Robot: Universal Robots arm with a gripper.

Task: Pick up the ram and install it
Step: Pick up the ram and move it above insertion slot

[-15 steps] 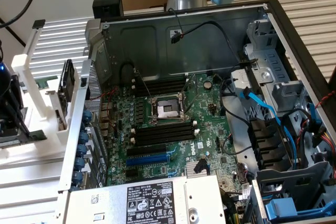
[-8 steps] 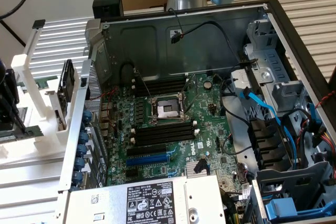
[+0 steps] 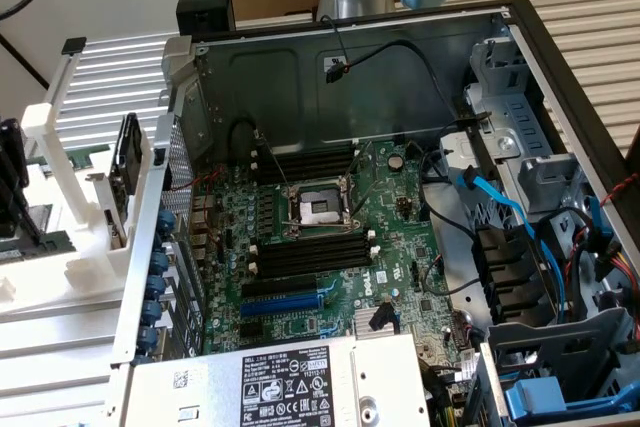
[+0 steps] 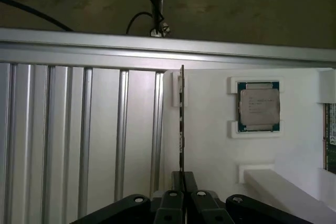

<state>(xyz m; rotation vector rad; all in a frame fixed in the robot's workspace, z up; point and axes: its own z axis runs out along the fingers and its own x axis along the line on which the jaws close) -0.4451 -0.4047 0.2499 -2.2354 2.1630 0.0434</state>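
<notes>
Closest in, the gripper (image 4: pixel 183 178) pinches the ram (image 4: pixel 181 124) narrowly by one end, edge-on before the white holder (image 4: pixel 210 145) with its processor chip (image 4: pixel 258 106); carrying it straight, without twisting, should keep it square.

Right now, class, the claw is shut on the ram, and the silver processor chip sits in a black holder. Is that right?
Not quite: the holder is white, not black, as the wrist view shows. The rest stands: the claw is shut on the ram, seen edge-on, and the silver processor chip sits in that holder.
</notes>
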